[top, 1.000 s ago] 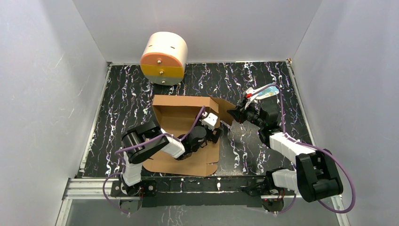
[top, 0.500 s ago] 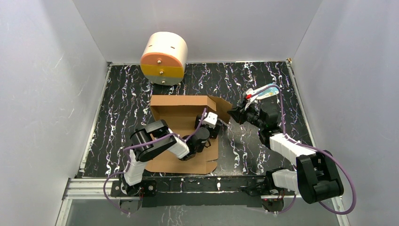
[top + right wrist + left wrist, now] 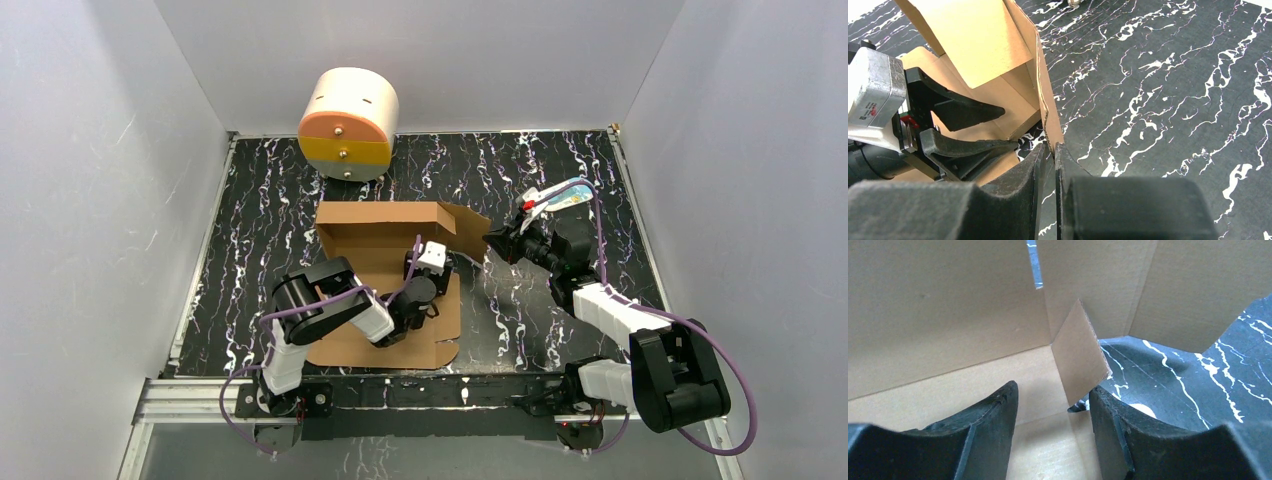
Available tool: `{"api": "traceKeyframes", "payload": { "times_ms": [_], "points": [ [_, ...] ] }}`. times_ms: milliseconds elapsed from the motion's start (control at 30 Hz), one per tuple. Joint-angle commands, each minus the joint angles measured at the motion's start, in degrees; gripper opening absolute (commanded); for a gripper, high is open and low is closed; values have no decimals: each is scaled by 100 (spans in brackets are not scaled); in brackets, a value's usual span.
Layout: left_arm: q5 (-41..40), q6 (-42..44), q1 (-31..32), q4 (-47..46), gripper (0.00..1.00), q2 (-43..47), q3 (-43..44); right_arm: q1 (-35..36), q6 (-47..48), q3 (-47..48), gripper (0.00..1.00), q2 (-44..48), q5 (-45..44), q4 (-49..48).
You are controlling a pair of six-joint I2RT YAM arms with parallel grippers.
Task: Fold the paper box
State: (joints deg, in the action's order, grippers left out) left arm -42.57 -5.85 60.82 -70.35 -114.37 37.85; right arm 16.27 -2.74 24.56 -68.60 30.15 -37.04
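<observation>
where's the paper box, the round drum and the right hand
paper box (image 3: 380, 213), top view, back wall
round drum (image 3: 352, 124), top view, orange drawer
right hand (image 3: 1050, 148), right wrist view, between its fingertips

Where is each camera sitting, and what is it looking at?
Top camera: above and behind the robot, looking down at the table, paper box and round drum; the left arm and right arm show.
Left wrist camera: on the left arm, looking into the box's corner; the open left gripper shows.
Right wrist camera: on the right arm, looking along a box flap that the right gripper pinches.
Shared: all three show the box; the right wrist view also shows the left gripper.
</observation>
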Motion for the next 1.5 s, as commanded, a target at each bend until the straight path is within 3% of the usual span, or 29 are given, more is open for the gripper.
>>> {"api": "traceKeyframes", "payload": {
  "times_ms": [0, 367, 733, 1100, 1467],
  "points": [
    [-453, -261, -8, -666, 51, 432, -123, 33, 65, -24, 20, 133, 21, -288],
    [-157, -1096, -346, -569, 49, 628, -501, 333, 265, -128, 17, 109, -284, -445],
    [336, -1910, -617, -288, 36, 601, -743, 715, 502, -180, 14, 437, -1007, -272],
    [487, -1989, -659, -200, 34, 532, -806, 633, 849, 39, 54, -70, -1551, -936],
    [1122, -1620, -659, -216, 40, 859, -868, 290, 910, 587, 62, -1293, -554, -1934]
  ]
}}
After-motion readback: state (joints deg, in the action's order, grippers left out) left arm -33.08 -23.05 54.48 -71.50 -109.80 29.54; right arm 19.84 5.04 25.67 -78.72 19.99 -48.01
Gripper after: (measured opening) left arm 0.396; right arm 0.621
